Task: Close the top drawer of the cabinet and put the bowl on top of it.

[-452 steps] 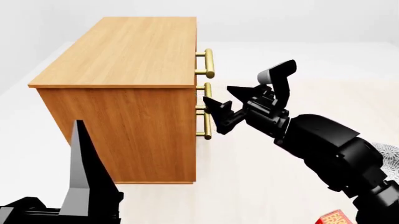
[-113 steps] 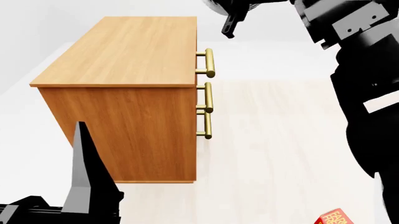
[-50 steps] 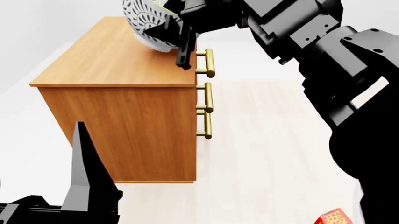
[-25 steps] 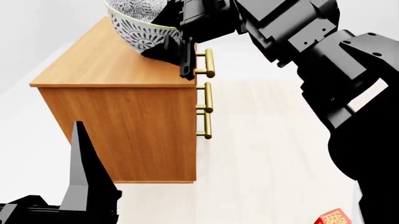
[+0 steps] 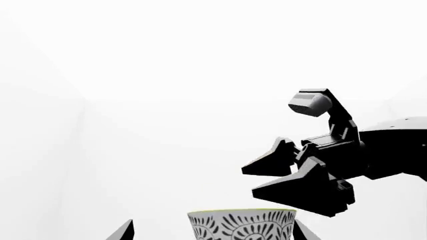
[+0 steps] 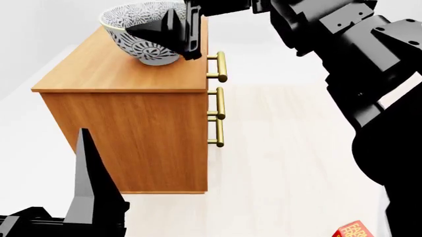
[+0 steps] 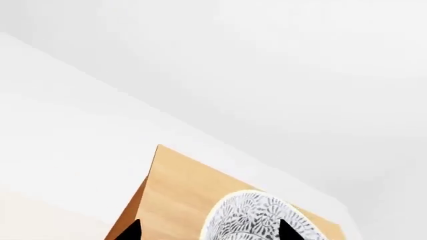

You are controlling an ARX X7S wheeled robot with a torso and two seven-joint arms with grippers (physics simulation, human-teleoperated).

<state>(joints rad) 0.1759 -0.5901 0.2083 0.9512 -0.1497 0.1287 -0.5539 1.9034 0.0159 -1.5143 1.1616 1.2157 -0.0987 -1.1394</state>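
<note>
Though the right hand [image 6: 173,30] hides the bowl's [image 6: 135,37] near rim on the cabinet [image 6: 125,74], it has let go.

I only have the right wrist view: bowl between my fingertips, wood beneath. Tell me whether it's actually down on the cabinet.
Observer: In the head view the bowl stands upright on the cabinet top, near the drawer-side edge. No gap shows under its base.
Operator: Check my jaws before I pull away.
Observer: The left wrist view shows the right gripper above the bowl's rim, with a gap between its fingers and nothing in it.
Operator: Confirm the top drawer.
Observer: The top drawer looks shut. Its handle lines up with the two below.
</note>
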